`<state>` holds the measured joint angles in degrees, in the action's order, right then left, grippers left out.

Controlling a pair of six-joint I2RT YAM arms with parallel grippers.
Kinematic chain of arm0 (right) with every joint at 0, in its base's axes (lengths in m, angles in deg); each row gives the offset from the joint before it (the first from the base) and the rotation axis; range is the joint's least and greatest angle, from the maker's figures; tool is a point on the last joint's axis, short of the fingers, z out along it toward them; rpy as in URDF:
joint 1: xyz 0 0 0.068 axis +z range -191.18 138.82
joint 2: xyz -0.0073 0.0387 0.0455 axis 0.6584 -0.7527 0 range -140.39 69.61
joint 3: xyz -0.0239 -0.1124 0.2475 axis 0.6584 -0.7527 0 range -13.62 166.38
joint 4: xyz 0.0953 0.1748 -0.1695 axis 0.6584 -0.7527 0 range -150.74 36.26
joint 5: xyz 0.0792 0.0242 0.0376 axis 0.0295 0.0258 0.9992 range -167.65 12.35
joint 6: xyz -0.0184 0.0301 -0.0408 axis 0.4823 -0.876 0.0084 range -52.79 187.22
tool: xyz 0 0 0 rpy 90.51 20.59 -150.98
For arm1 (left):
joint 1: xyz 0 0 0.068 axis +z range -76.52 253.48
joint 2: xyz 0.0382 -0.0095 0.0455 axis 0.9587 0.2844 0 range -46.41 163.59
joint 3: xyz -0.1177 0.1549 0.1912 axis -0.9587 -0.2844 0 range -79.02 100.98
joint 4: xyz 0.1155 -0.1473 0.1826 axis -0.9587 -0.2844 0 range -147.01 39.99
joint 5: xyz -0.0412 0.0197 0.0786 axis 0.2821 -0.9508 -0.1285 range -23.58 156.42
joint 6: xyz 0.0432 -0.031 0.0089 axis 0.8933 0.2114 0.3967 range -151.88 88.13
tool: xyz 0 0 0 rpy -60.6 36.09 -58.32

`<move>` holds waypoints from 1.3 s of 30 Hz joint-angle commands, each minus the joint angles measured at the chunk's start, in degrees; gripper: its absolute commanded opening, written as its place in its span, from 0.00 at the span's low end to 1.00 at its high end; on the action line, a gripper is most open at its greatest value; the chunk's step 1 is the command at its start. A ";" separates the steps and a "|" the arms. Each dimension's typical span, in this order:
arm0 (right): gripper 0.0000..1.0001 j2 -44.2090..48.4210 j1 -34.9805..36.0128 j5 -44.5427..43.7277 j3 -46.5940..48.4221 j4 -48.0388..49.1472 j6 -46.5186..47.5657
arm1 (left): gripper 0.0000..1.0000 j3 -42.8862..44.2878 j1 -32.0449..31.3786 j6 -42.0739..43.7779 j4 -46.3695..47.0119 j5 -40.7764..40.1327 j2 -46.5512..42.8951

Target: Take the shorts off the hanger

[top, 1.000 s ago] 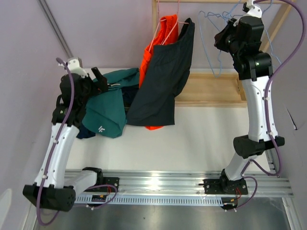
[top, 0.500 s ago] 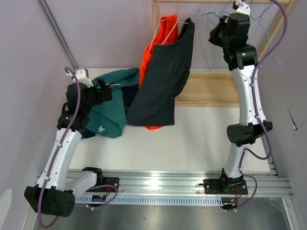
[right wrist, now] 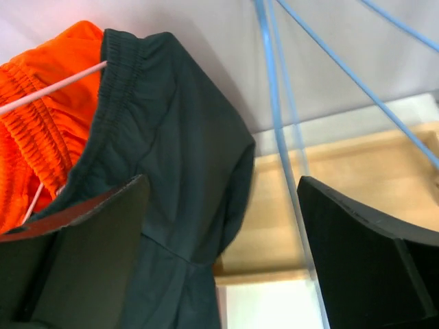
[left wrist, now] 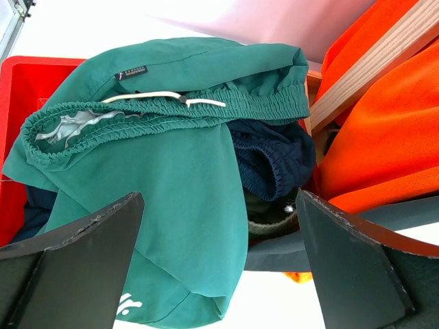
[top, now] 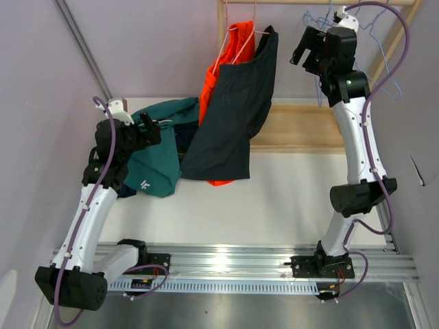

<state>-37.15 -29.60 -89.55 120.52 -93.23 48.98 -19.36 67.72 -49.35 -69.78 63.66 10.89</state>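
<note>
Charcoal grey shorts [top: 236, 116] hang on a pale pink hanger [top: 241, 51] from the wooden rail, with orange shorts [top: 239, 40] on a hanger just behind them. My right gripper [top: 305, 49] is open, up by the rail to the right of the grey shorts [right wrist: 171, 178]. Nothing lies between its fingers [right wrist: 75, 253]. A blue wire hanger [right wrist: 278, 123] crosses in front. Teal shorts [left wrist: 171, 171] lie over navy shorts [left wrist: 267, 161] in a red bin [left wrist: 27, 89]. My left gripper [top: 152, 122] hovers open over that pile.
Several empty blue wire hangers [top: 384, 68] hang at the right end of the rail. The rack's wooden base [top: 302, 130] lies across the back of the white table [top: 274, 205]. A wooden upright [left wrist: 370, 68] stands next to the bin.
My right gripper has opened and swung left along the rail toward the grey shorts. The left arm drew back slightly early on, then held still.
</note>
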 commanded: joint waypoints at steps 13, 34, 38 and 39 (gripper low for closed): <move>0.98 18.44 16.17 -8.40 -5.76 8.71 1.80 | 1.00 -1.12 0.13 0.69 2.37 1.62 -1.93; 0.94 -7.85 20.68 -8.14 11.31 14.78 2.24 | 0.99 -2.35 0.13 0.16 3.42 3.90 -3.51; 0.92 -9.25 20.51 -8.23 11.31 15.75 2.24 | 0.99 -2.35 0.13 -0.02 3.33 4.35 -3.68; 0.91 -9.78 20.51 -8.40 11.31 15.93 2.16 | 0.99 -2.18 0.13 -0.02 3.25 4.35 -3.77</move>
<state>-45.70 -8.80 -97.16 129.46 -81.36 51.36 -21.43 67.72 -49.39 -68.49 66.11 8.60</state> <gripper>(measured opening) 0.923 0.994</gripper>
